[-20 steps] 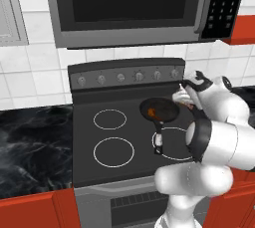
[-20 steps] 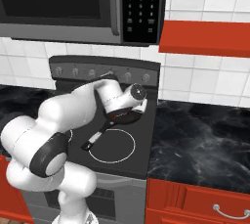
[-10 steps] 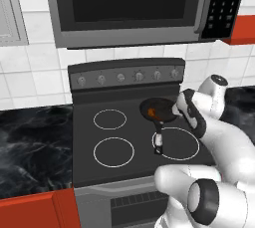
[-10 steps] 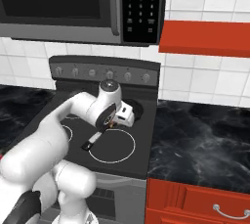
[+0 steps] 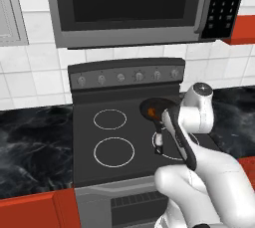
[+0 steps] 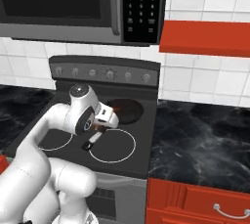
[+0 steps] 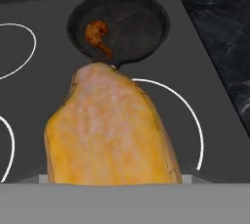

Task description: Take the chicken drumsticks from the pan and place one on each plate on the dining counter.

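Holding one drumstick (image 7: 110,130) in my gripper (image 6: 99,129), fingers closed around it, I'm just this side of the pan (image 7: 118,26). It could slip and drop onto the stove (image 5: 102,122) if I swing fast. Farther off, the second drumstick (image 7: 97,35) lies inside the pan, left of centre.
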